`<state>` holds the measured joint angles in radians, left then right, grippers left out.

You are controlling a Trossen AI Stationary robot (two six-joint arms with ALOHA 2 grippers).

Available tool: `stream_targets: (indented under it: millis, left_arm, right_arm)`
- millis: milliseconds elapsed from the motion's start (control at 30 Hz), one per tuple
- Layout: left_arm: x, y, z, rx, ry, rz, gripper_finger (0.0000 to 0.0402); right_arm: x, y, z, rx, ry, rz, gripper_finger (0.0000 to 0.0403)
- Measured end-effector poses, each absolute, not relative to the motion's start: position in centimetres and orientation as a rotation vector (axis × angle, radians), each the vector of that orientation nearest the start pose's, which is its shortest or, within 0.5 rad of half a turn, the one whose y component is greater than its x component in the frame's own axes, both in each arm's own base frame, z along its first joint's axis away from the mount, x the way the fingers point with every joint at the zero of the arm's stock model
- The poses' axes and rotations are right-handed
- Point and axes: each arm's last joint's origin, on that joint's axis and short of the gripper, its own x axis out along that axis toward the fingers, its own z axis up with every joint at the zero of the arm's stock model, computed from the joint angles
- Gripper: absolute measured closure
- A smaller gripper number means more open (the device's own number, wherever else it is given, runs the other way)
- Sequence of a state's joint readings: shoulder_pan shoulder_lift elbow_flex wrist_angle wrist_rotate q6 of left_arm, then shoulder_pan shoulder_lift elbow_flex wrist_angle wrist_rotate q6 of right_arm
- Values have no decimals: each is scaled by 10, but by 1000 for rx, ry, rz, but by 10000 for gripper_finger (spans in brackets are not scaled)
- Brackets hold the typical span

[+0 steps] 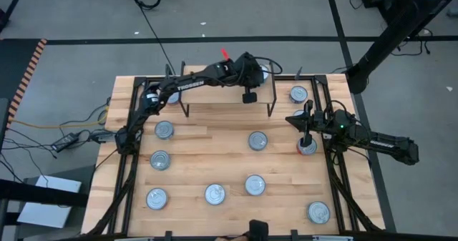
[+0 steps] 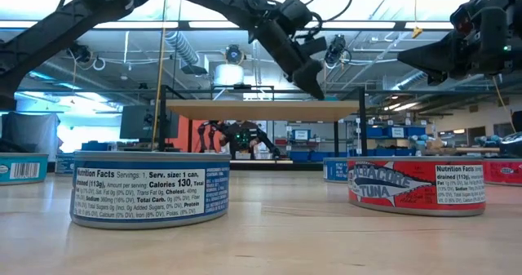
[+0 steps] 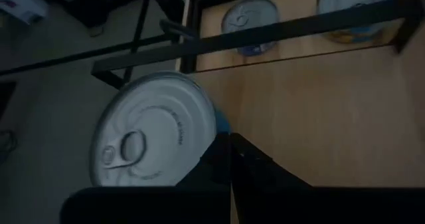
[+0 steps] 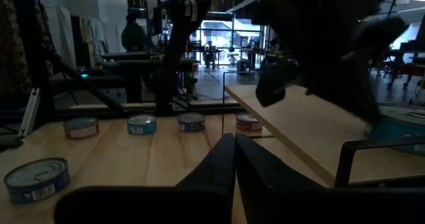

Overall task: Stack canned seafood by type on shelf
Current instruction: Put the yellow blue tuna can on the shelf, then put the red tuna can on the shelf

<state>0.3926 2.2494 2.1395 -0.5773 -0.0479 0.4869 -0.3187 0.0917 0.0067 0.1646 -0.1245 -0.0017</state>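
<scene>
**A:** At the table's (image 1: pixel 207 155) 12 o'clock, the left gripper (image 1: pixel 249 94) is hanging over the shelf (image 1: pixel 215 92), its fingers pressed together on nothing. A silver-topped tin (image 3: pixel 156 134) is sitting just beside them, near the plank's 1 o'clock corner.

**B:** That tin is looking close to the edge. I'd say the arm should be rising straight up, not sweeping sideways.

**A:** At 3 o'clock, the right gripper (image 1: pixel 306 135) is hovering above a red tin (image 1: pixel 307 147), also clenched empty.

**B:** Then it's needing to spread its fingers before descending squarely.

Tins (image 1: pixel 215 194) scattered before shelf (image 1: pixel 225 96)
</scene>
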Motion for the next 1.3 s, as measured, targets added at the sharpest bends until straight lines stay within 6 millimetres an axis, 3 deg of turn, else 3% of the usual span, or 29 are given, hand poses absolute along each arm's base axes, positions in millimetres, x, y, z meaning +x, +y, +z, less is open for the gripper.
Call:
stream_targets:
  millis: [167,700,867,1300]
  left_arm:
    - [475,198,273,341,769,243,401]
    - [476,199,282,358,706,262,401]
    - [471,190,306,365,641,251,401]
    - [493,150,320,356,430,129,401]
  right_arm:
    - [98,-29,174,-19,-77,-194,378]
    - [98,-29,174,-19,-77,-194,378]
    - [98,-29,174,-19,-77,-194,378]
    - [98,-29,174,-19,-77,-194,378]
